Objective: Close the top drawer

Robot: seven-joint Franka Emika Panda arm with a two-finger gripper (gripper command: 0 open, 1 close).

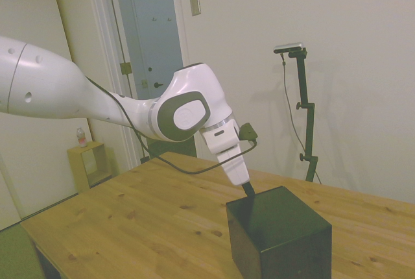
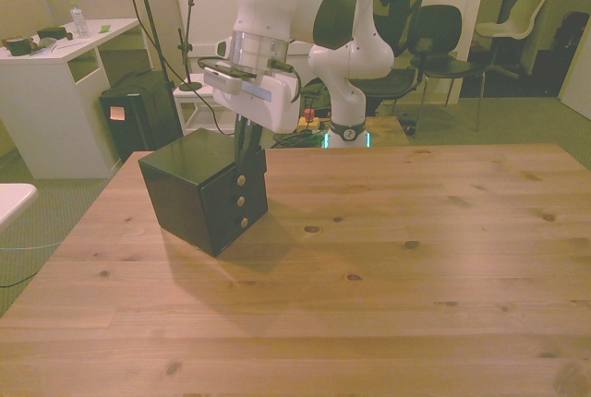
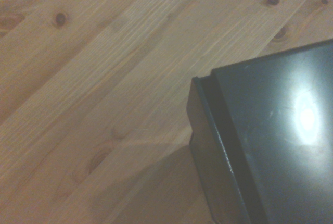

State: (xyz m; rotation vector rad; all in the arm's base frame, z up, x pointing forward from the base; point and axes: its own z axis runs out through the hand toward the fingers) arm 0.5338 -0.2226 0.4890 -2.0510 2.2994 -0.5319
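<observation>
A small glossy black cabinet (image 2: 189, 196) stands on the wooden table (image 2: 388, 268) toward the front view's left, with three small knobs down its front. The top drawer (image 2: 252, 175) sticks out a little from the cabinet's face. The wrist view shows its front strip (image 3: 202, 140) standing off from the glossy top panel (image 3: 281, 146) by a thin gap. My gripper (image 2: 243, 150) points down at the cabinet's upper front edge, right at the top drawer's front. In the side view the gripper (image 1: 249, 191) shows as one narrow dark tip at the cabinet's (image 1: 279, 233) far top edge, fingers shut and holding nothing.
Bare tabletop stretches across the front view's right and toward the camera. Off the table, behind it, stand a white desk (image 2: 55, 92), a black bin (image 2: 138, 115) and chairs (image 2: 439, 42). A small wooden shelf (image 1: 91, 165) sits by the wall in the side view.
</observation>
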